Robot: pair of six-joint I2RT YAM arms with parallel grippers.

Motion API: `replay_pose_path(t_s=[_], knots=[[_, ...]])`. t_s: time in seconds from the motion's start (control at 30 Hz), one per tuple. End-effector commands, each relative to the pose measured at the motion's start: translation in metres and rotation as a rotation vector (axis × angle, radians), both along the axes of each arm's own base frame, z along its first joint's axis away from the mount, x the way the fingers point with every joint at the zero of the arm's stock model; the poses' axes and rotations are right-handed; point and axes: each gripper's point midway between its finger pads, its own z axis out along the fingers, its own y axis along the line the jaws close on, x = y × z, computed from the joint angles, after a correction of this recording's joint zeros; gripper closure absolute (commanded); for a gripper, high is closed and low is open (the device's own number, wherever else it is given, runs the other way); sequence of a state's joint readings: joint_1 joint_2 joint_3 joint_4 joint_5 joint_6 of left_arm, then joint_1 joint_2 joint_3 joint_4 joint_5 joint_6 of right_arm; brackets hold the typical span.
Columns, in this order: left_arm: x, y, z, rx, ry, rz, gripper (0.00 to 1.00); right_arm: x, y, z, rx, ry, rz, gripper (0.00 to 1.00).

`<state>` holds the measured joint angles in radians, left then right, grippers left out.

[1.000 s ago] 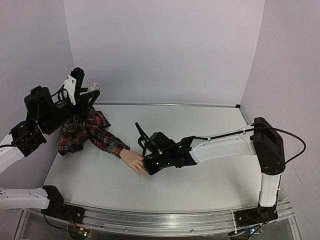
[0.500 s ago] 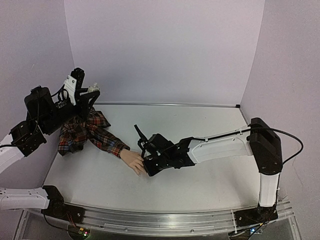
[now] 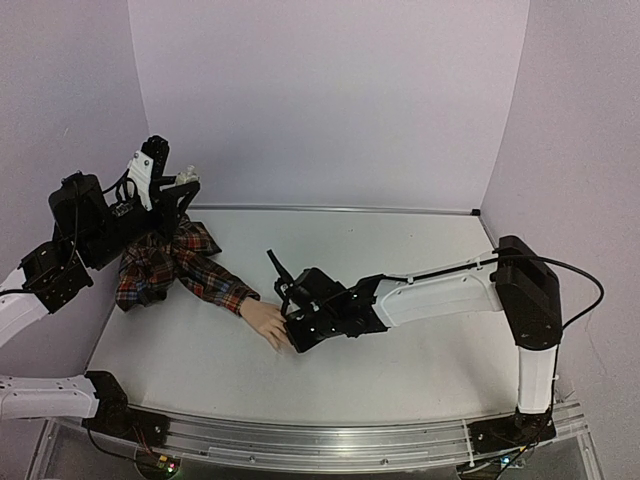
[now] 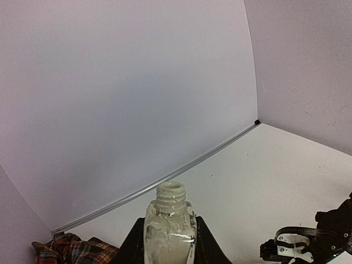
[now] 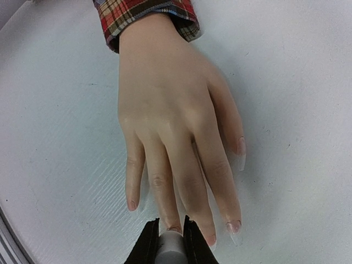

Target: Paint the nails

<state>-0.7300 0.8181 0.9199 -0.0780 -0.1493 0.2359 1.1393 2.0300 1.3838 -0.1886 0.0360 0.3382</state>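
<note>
Right wrist view looks straight down on one mannequin hand [image 5: 165,99], pale peach and lying flat, palm down, on the white table [image 5: 49,137]. Its five digits point toward my camera. The cuff of one red plaid sleeve [image 5: 148,14] closes around the wrist at the top of the picture.

I count four nails [image 5: 234,226] in plain sight: one on the short outer finger at the left, two on the longer fingers at the lower right, and one long pale nail on the digit at the far right. The fifth fingertip sits right at the end of what I am holding, so I cannot make out its nail.

My right gripper [image 5: 171,245] has its two black fingers [image 5: 147,246] pressed in on one small grey stub [image 5: 171,242]. The rounded end of the stub meets that fifth fingertip. I cannot tell whether there are bristles on it.

From above, my right arm reaches across the table to the mannequin hand near the middle front. My left arm is lifted at the back left, over the crumpled sleeve.

My left gripper [image 4: 169,239] clamps one small bottle [image 4: 169,223] upright between its two fingers [image 4: 204,245]. The bottle's threaded mouth is uncapped and milky white liquid streaks the glass.
</note>
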Motion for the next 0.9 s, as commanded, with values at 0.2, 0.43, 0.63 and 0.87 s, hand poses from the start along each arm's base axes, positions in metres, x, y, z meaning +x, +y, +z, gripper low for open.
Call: replay_pose_path(t_s=[0.2, 0.43, 0.63, 0.87], knots=[[-0.007, 0.005, 0.022, -0.040, -0.046, -0.009, 1.00, 0.003, 0.005, 0.001, 0.006, -0.002, -0.008, 1.00], [-0.007, 0.005, 0.022, -0.039, -0.044, -0.009, 1.00, 0.002, 0.003, -0.001, 0.002, 0.003, -0.008, 1.00], [-0.006, 0.004, 0.021, -0.037, -0.043, -0.009, 1.00, 0.001, 0.001, -0.004, -0.003, 0.006, -0.010, 1.00], [-0.007, 0.004, 0.022, -0.040, -0.045, -0.011, 1.00, 0.000, 0.000, -0.007, -0.008, 0.012, -0.011, 1.00]])
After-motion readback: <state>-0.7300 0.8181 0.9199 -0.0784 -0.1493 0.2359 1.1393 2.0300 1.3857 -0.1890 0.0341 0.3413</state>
